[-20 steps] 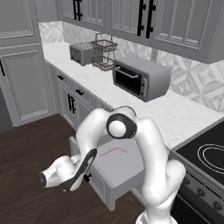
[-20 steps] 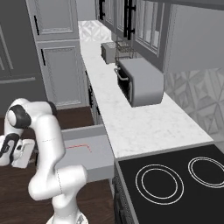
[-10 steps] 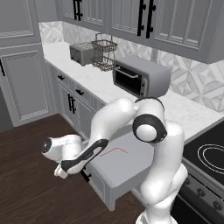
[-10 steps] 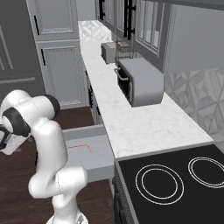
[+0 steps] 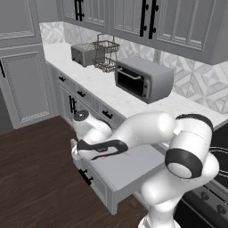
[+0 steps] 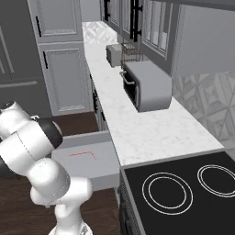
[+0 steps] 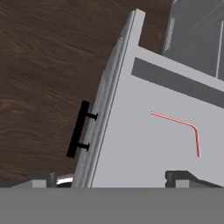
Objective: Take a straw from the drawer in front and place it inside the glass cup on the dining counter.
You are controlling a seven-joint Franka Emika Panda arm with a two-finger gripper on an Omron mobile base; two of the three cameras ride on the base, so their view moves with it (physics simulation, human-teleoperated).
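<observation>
Hand view: drawer [image 7: 144, 144] pulled out, plain grey inside, framed front with black bar handle [image 7: 78, 130] facing the dark wood floor [image 7: 48, 65]; straw [image 7: 181, 127] lies flat on the drawer bottom, alone, long run plus a short bent tip, well inside the drawer and apart from the front panel; claw [image 7: 118, 181] has its jaws spread wide, nothing between them, one tip [image 7: 186, 177] over the drawer interior, the other on the floor side of the front panel, so it straddles the front edge; not touching the straw.

Left base view: arm reaches across the drawer [image 5: 129, 171], hand low at the drawer's front end near the handle [image 5: 85, 177]; a bit of red straw [image 5: 103, 156] just shows under the hand; toaster oven [image 5: 143, 80], toaster [image 5: 83, 53] and wire basket [image 5: 106, 55] sit on the marble surface [image 5: 111, 91] behind the drawer, well apart from it.

Right base view: drawer [image 6: 87, 160] open below the surface [image 6: 137, 128]; straw [image 6: 82, 153] lies on its floor towards the cabinet side; cooktop [image 6: 183, 193] just beside the drawer along the same run.
</observation>
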